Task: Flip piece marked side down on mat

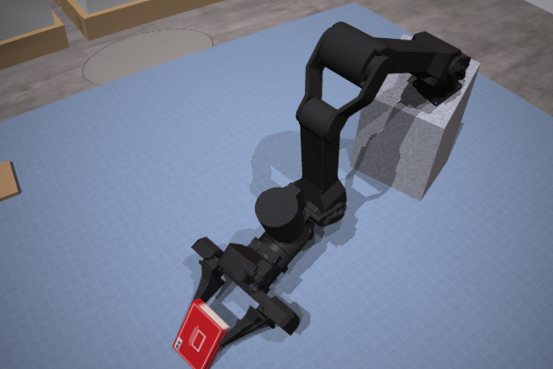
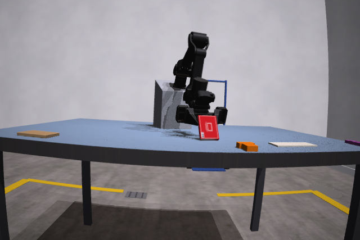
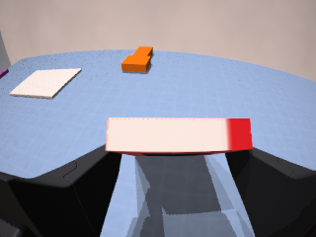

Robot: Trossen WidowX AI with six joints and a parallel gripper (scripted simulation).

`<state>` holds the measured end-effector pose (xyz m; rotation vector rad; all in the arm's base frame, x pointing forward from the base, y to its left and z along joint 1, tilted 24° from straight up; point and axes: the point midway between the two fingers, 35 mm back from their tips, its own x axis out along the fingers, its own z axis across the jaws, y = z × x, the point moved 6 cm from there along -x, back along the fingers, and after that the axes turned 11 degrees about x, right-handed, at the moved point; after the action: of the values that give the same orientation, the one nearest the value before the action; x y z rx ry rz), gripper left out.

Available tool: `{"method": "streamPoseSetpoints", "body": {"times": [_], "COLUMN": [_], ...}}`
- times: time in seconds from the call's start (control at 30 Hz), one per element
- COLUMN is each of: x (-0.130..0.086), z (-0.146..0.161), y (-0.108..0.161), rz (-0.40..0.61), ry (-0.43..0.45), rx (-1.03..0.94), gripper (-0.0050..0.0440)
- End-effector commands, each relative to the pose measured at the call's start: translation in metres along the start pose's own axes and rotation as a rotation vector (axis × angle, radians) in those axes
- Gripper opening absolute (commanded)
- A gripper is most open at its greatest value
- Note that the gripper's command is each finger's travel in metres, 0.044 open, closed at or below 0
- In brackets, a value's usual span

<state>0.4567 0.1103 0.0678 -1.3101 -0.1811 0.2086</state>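
The piece is a red book (image 1: 200, 335) with a white rectangle mark on its cover. It stands nearly upright on one edge on the blue mat, its marked cover facing away from the arm. My gripper (image 1: 213, 321) is low over the mat and shut on the book, one finger on each side. In the exterior view the book (image 2: 208, 127) leans slightly, held between the fingers (image 2: 203, 121). In the wrist view I see the book's white page edge and red spine (image 3: 178, 136) across the fingers.
A grey stone block (image 1: 413, 119) carries the arm's base. An orange piece (image 2: 247, 146), a white flat plate (image 2: 292, 144), a tan board (image 2: 37, 134) and a purple piece (image 2: 352, 141) lie on the mat, all apart from the book.
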Motion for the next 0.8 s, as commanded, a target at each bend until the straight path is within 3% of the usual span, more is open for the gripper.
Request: {"method": "streamPoseSetpoints", "body": {"times": [0.0,0.77], "x": [-0.0022,0.0009], "z": [-0.0015,-0.0008], "y": [0.0076,0.004], "rz": [0.022,0.004], "ry": [0.005,0.001], "rx": [-0.001,0.0], "gripper": [0.0,0.0]}}
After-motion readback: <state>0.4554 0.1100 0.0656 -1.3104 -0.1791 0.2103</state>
